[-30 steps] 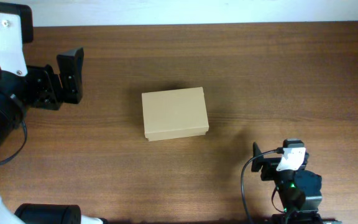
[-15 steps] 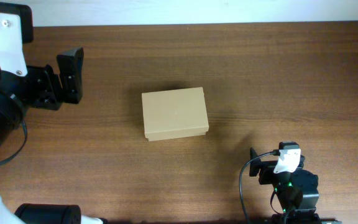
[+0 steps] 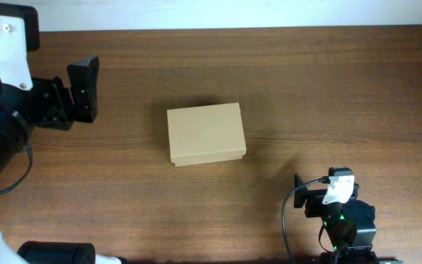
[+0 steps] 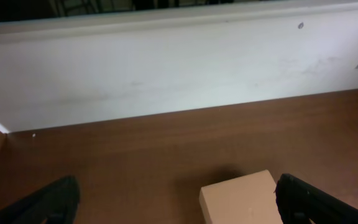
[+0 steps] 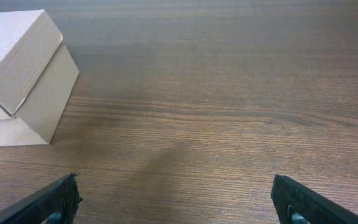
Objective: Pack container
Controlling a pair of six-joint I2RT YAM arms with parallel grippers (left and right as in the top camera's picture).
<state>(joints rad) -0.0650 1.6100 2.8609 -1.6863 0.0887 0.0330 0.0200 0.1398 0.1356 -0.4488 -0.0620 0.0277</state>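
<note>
We read no text, label, brand, number or sign in any view. The small plain tan cardboard box [image 3: 206, 133] shows only bare card on its lid and sides. The brown wooden counter [image 3: 306, 88] shows only wood grain.
</note>
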